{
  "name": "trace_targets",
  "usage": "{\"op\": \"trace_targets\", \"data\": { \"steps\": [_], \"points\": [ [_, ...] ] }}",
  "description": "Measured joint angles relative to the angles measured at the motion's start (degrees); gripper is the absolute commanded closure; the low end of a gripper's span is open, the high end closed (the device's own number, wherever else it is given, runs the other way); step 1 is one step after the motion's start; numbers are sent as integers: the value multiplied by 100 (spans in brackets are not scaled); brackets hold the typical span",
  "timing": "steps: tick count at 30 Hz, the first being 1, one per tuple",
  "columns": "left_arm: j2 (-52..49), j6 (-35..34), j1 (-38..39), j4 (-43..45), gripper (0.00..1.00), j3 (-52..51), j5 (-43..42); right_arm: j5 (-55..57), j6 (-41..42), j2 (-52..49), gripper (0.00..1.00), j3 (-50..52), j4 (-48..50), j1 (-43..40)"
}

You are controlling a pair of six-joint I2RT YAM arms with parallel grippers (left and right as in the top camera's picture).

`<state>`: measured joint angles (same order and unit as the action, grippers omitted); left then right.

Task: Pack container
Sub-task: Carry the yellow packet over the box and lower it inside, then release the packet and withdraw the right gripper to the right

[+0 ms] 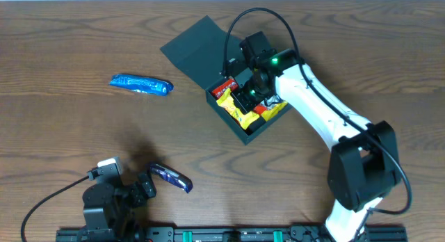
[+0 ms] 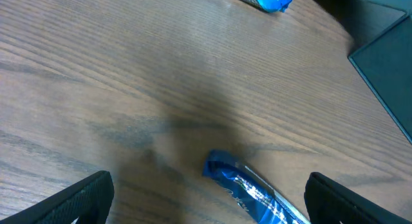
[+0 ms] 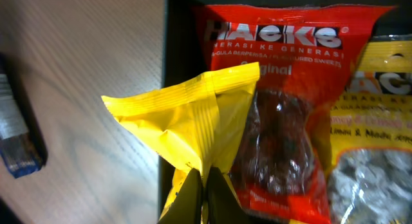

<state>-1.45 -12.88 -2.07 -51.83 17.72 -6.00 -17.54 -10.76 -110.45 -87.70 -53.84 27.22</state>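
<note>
The container [image 1: 229, 120] sits right of centre on the table [image 1: 69, 131], turned at an angle, with its lid [image 1: 198, 51] folded back flat on the wood on the far-left side. It is dark teal cardboard, so probably light and fairly stiff in the walls but floppy at the hinge. It would likely slide if nudged. The safest holds look to be a pinch over the top of a bare wall or on the free edge of the flap, not a squeeze across the body.

Inside lie a red packet [image 3: 283, 89], a yellow packet [image 3: 187, 114] and a second yellow one [image 3: 380, 121] towards the right.

The right gripper [image 3: 206, 198] is just above the box, and its fingers are closed tight on the crimped seam of the yellow packet, which stands crumpled above them, half over the box wall [image 3: 175, 69]. That film is thin and slick, so a seam grip seems the sensible one.

Further out, the left gripper [image 2: 209, 185] hovers low near the front-left edge with its jaws spread wide and holding nothing. A dark blue packet [image 2: 257, 195] lies on the wood below and beyond its fingertips. A light blue packet [image 1: 141, 84] lies well apart, left of the lid. Both blue ones are yet to be packed.
</note>
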Motion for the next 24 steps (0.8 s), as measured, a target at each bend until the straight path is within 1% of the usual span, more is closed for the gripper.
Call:
{"op": "trace_targets", "data": {
  "steps": [5,9,16,22,23,24],
  "points": [
    [0,0,0,2,4,0,0,186,129,-55,99,0,-101,-4],
    [0,0,0,0,5,0,0,409,232,-55,98,11,-450,-9],
    [0,0,0,0,4,0,0,457,605,-52,99,562,396,-9],
    [0,0,2,0,4,0,0,31,813,-52,99,702,503,-7],
    [0,0,2,0,4,0,0,-28,861,-52,94,704,507,0],
    [0,0,2,0,5,0,0,-70,907,-52,83,704,505,2]
  ]
}}
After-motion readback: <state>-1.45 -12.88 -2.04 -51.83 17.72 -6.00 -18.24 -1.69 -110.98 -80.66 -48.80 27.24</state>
